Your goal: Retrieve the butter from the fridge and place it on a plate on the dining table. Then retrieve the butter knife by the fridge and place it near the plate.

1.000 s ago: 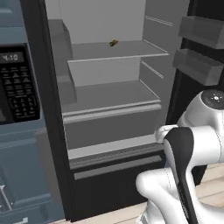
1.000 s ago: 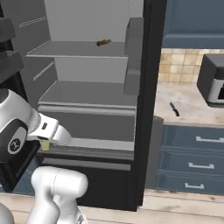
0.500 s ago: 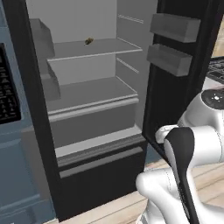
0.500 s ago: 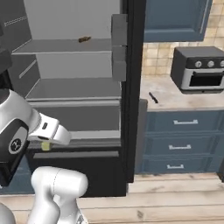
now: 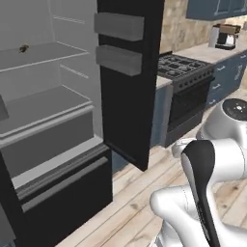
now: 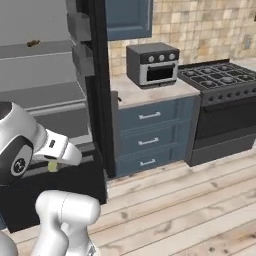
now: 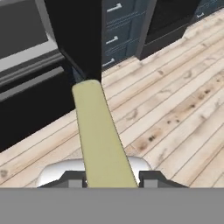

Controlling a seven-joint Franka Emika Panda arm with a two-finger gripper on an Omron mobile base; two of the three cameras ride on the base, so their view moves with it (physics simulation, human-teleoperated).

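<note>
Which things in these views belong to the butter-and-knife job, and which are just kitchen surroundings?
Job:
- butter, gripped in the gripper
- fridge, doors open

Surroundings:
- dark brown lump on a fridge shelf
- toaster oven on the counter
- stove
- coffee machine

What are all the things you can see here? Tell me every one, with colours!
butter: one, pale yellow, held in the gripper
fridge: one, black, doors open, grey inside
brown lump: one, on a fridge shelf
toaster oven: one, dark grey, on the counter
drawers: three, blue, under the counter
stove: one, black, right of the drawers
floor: pale wood
gripper: one, dark tips, shut on the butter
</note>
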